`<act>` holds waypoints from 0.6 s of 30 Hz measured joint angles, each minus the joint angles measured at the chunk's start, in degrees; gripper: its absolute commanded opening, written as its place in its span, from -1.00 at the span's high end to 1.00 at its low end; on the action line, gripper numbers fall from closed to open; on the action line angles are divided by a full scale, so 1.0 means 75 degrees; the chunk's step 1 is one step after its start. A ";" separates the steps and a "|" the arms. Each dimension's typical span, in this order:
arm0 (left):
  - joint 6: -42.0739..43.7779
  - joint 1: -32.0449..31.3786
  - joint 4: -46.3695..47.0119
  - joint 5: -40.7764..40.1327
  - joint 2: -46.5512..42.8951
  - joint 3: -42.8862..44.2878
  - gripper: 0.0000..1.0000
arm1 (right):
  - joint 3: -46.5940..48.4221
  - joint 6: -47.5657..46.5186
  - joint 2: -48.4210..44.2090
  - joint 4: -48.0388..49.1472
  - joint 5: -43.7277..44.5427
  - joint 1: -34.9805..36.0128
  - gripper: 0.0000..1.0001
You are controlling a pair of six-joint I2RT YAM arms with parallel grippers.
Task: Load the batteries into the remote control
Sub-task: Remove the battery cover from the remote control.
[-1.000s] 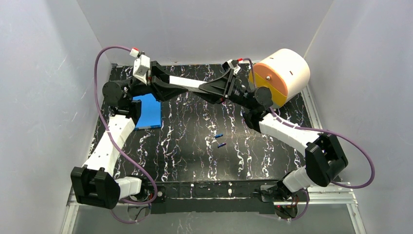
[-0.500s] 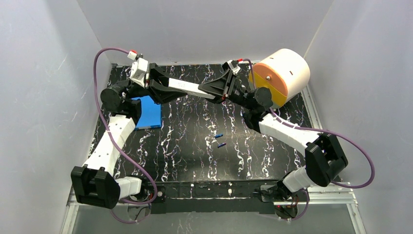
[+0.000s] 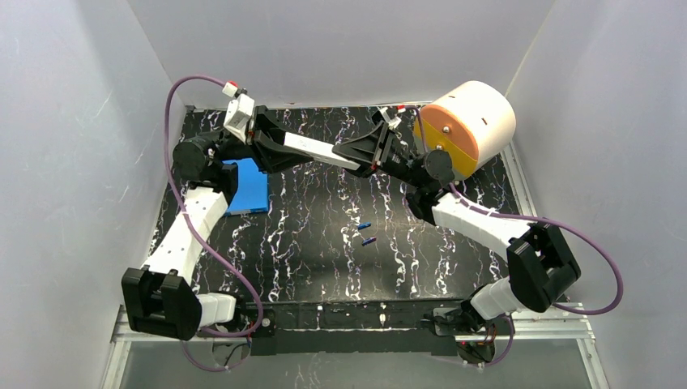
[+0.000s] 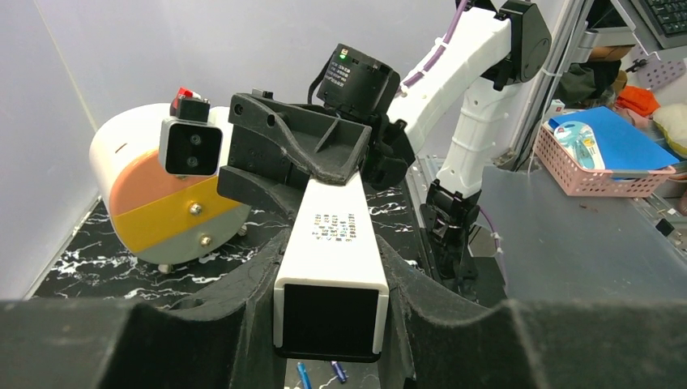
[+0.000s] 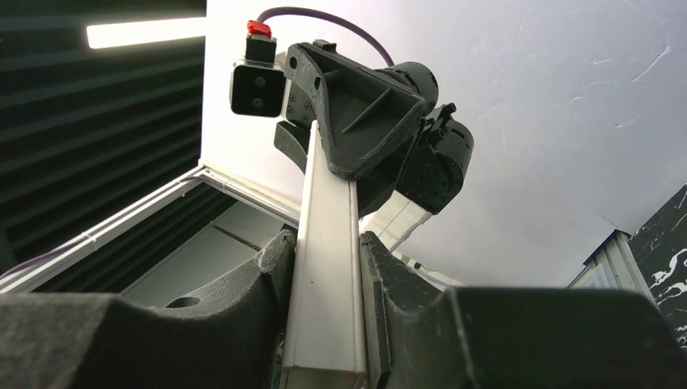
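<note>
Smooth white rectangular remote control [image 3: 317, 151], clamped at each end between matte black jaws of left gripper [image 3: 278, 145] and right gripper [image 3: 358, 153]; blue cylindrical batteries [image 3: 366, 233] below on marbled tabletop [image 3: 308, 239].

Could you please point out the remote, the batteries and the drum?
remote [image 3: 317, 151]: top view, middle of the bar.
batteries [image 3: 364, 225]: top view, the farther battery's middle.
drum [image 3: 484, 112]: top view, cream side.

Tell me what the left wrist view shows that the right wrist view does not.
Only the left wrist view shows the two batteries lying on the table and the cream-and-orange drum. Only the right wrist view shows a bright light strip. Both show the remote control, gripped at one end by the left gripper and at the other by the right gripper.
</note>
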 measured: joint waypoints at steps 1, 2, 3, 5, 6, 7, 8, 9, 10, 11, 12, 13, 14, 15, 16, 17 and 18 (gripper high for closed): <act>-0.0009 0.0000 0.0003 0.0000 0.0012 0.0000 1.00 | -0.0006 0.0012 0.0000 0.0000 -0.0006 -0.0012 0.38; -0.0015 0.0000 0.0006 0.0000 0.0020 0.0000 1.00 | -0.0012 0.0012 0.0000 0.0000 -0.0015 -0.0020 0.39; -0.0017 0.0000 0.0006 0.0000 0.0029 0.0000 1.00 | -0.0020 0.0017 -0.0003 0.0006 -0.0029 -0.0035 0.41; -0.0047 0.0000 0.0012 0.0000 0.0050 0.0000 1.00 | -0.0050 0.0026 -0.0003 0.0041 -0.0050 -0.0061 0.43; -0.0067 0.0009 0.0015 -0.0003 0.0055 0.0000 1.00 | -0.0087 0.0041 -0.0006 0.0096 -0.0061 -0.0090 0.43; -0.0073 0.0035 0.0015 -0.0006 0.0055 0.0000 1.00 | -0.0134 0.0047 -0.0015 0.0149 -0.0070 -0.0128 0.42; -0.0073 0.0038 0.0015 -0.0003 0.0061 0.0000 1.00 | -0.0154 0.0058 -0.0015 0.0192 -0.0090 -0.0140 0.43; -0.0093 0.0041 0.0015 0.0000 0.0073 0.0000 1.00 | -0.0184 0.0055 -0.0015 0.0239 -0.0085 -0.0146 0.43; -0.0114 0.0041 0.0020 0.0006 0.0079 0.0000 1.00 | -0.0207 0.0061 -0.0015 0.0277 -0.0090 -0.0154 0.43; -0.0131 0.0041 0.0029 0.0012 0.0079 0.0000 1.00 | -0.0242 0.0082 -0.0012 0.0332 -0.0096 -0.0166 0.41; -0.0157 0.0041 0.0029 0.0032 0.0082 0.0000 1.00 | -0.0277 0.0111 -0.0015 0.0388 -0.0114 -0.0175 0.38; -0.0178 0.0041 0.0038 0.0038 0.0085 0.0000 1.00 | -0.0303 0.0131 -0.0012 0.0431 -0.0119 -0.0181 0.31; -0.0195 0.0041 0.0047 0.0044 0.0087 0.0000 1.00 | -0.0335 0.0154 -0.0012 0.0472 -0.0122 -0.0187 0.16; -0.0210 0.0041 0.0047 0.0055 0.0085 0.0000 1.00 | -0.0361 0.0172 -0.0012 0.0507 -0.0131 -0.0189 -0.03; -0.0224 0.0041 0.0052 0.0070 0.0085 0.0000 1.00 | -0.0376 0.0181 -0.0012 0.0513 -0.0146 -0.0195 -0.21; -0.0268 0.0079 0.0079 0.0055 0.0085 0.0000 1.00 | -0.0396 0.0178 -0.0017 0.0557 -0.0207 -0.0251 -0.33; -0.0286 0.0242 0.0146 -0.0026 0.0076 0.0000 1.00 | -0.0423 0.0181 -0.0035 0.0592 -0.0239 -0.0364 -0.41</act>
